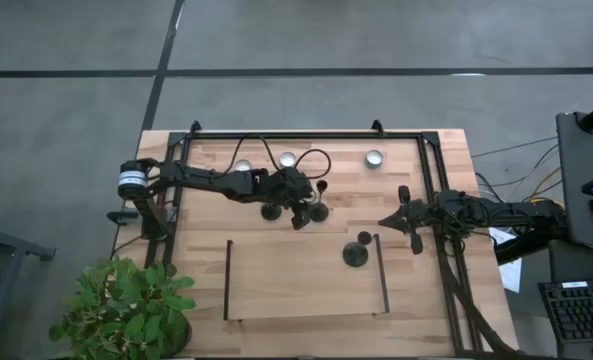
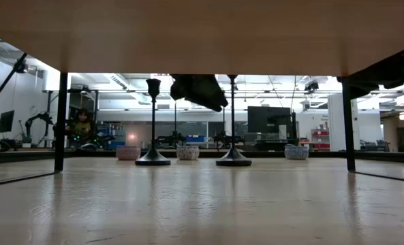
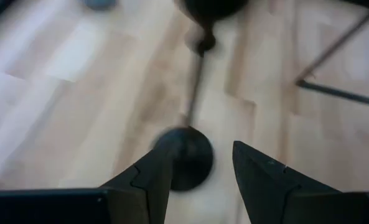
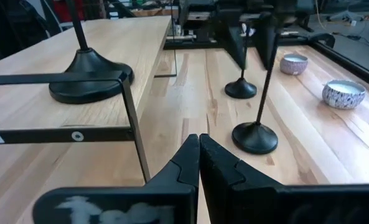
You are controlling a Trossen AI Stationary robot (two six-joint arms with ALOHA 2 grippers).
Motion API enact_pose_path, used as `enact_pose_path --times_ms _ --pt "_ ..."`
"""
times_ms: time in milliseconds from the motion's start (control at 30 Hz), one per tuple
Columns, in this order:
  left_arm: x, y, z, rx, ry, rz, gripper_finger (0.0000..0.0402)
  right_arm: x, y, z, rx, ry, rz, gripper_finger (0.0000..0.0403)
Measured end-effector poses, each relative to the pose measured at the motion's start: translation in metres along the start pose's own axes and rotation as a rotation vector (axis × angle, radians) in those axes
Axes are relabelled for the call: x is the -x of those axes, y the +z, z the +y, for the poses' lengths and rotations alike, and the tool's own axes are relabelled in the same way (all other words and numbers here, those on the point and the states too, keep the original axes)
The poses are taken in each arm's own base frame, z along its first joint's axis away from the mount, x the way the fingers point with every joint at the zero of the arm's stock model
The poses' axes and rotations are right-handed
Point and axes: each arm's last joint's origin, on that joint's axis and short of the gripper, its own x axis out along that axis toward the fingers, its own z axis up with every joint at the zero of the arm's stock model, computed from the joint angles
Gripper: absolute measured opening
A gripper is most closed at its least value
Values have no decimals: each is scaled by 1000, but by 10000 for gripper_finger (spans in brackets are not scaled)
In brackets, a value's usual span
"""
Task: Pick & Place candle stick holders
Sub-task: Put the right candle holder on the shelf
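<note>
High view: your left gripper (image 1: 302, 207) sits mid-table, reached in from the left side, right over two of the candle stick holders: one holder (image 1: 272, 211) just to its left, another holder (image 1: 318, 211) just to its right. The third holder (image 1: 357, 254) stands apart on the raised wooden platform (image 1: 296, 290), near that platform's right rail. Your right gripper (image 1: 391, 222) waits at the right side of the table, pointing in. Three small candle cups (image 1: 374, 158) line the far edge. A potted plant (image 1: 126, 310) is at the table's near left corner.

Low view: two holders are upright on the table, the left one (image 2: 152, 158) and the right one (image 2: 233, 158), with your left gripper (image 2: 200, 92) hanging between their stems up near the tops. Cannot tell from here whether it touches either.

Left wrist view: fingers (image 3: 156, 180) spread apart, a blurred holder base (image 3: 185, 157) on the table showing in the gap between them, nothing pinched.

Right wrist view: your right gripper (image 4: 200, 144) has fingers pressed together, holding nothing. Platform holder (image 4: 88, 73) is close by on the raised board; the two table holders (image 4: 255, 136) stand farther off under the left arm.
</note>
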Motion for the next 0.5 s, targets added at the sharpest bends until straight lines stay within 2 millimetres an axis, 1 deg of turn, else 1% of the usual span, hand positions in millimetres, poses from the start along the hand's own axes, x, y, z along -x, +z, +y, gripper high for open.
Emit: enact_pose_path --times_ms 167,400,500 --pt "1 11 3 -13 42 -116 165 0 0 0 0 0 0 9" --pt "1 16 9 5 18 -152 165 0 0 0 -9 0 0 8" --pt "-3 16 9 6 15 -170 165 0 0 0 -8 0 -1 8"
